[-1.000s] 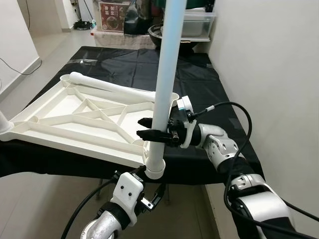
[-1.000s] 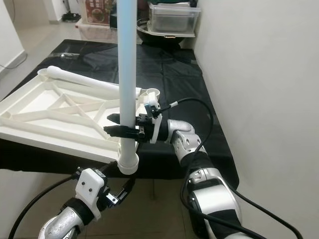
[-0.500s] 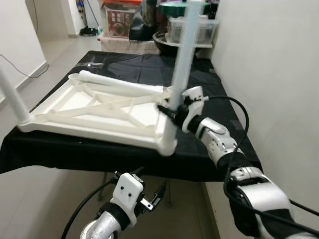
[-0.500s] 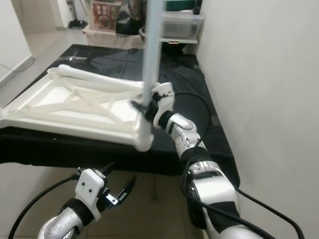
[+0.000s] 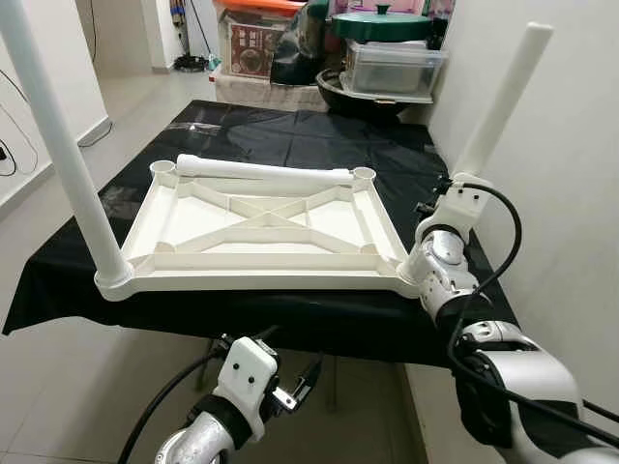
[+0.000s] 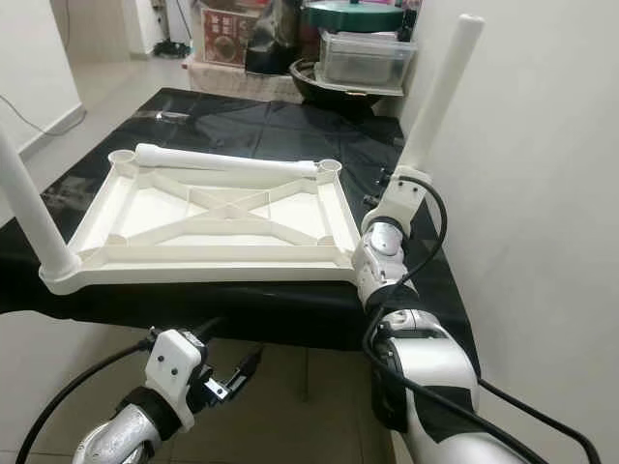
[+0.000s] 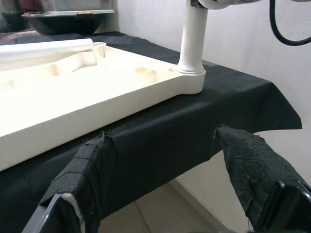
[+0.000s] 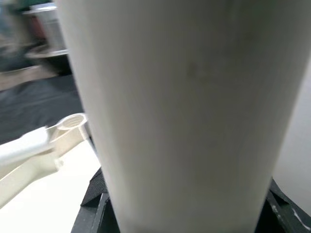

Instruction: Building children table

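With right hand (image 8: 184, 213) around leg (image 5: 503, 97) (upturned tabletop (image 5: 261, 217))

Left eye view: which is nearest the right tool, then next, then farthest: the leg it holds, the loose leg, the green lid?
1. Slanted white plastic leg, in the right tool.
2. Loose white tube leg, lying across the tabletop's far edge.
3. Round green pot lid, beyond the table.

We observe our right silver arm raised forward, its pincer (image 8: 187, 213) clamped around a white cylindrical plastic leg (image 5: 502, 99). Our left pincer (image 7: 170, 179) hangs low, black fingers (image 7: 252, 170) spread apart.
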{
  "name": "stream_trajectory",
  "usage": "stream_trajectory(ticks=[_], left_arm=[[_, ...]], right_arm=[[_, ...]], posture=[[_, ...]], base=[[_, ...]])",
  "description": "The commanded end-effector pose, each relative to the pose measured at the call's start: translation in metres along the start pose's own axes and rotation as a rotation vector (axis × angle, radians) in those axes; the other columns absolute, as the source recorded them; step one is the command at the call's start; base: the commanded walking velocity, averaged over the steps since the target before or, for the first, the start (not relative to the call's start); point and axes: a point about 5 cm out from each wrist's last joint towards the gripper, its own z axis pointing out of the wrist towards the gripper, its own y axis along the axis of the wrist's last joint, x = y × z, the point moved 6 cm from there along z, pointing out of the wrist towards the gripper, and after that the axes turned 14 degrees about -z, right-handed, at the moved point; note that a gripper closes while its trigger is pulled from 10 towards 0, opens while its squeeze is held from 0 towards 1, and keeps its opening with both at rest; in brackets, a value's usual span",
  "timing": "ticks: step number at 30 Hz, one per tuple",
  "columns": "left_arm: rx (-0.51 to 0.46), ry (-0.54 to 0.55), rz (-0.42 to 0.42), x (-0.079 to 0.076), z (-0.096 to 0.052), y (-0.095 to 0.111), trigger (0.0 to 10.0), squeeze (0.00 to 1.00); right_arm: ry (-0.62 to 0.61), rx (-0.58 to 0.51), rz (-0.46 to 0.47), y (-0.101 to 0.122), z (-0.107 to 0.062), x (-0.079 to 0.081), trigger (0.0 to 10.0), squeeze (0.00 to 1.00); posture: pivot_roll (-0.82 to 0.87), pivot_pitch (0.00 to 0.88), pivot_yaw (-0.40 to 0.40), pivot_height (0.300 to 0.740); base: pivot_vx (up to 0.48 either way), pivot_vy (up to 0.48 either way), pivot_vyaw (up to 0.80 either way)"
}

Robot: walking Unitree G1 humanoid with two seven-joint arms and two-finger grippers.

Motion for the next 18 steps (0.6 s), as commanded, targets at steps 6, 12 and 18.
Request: stream_trajectory(ticks=[6, 12, 18], left_arm=[[0.013, -0.001, -0.005, -0.002, 0.0, -0.002, 10.0, 0.0], [0.015, -0.003, -0.006, -0.002, 0.001, -0.002, 10.0, 0.0], [0.014, -0.002, -0.005, -0.001, 0.002, -0.002, 10.0, 0.0]], right_arm=[[-0.02, 0.149, 0.101, -0.028, -0.005, 0.002, 10.0, 1.0], [0.274, 0.027, 0.11, -0.006, -0.016, 0.05, 10.0, 0.0], [0.557, -0.077, 0.153, 0.006, -0.032, 0.08, 10.0, 0.0]], posture=[[0.15, 0.072, -0.079, 0.74], [0.15, 0.07, -0.079, 0.74], [0.15, 0.067, -0.079, 0.74]], base=[[0.0, 0.0, 0.0], [0.0, 0.0, 0.0], [0.0, 0.0, 0.0]])
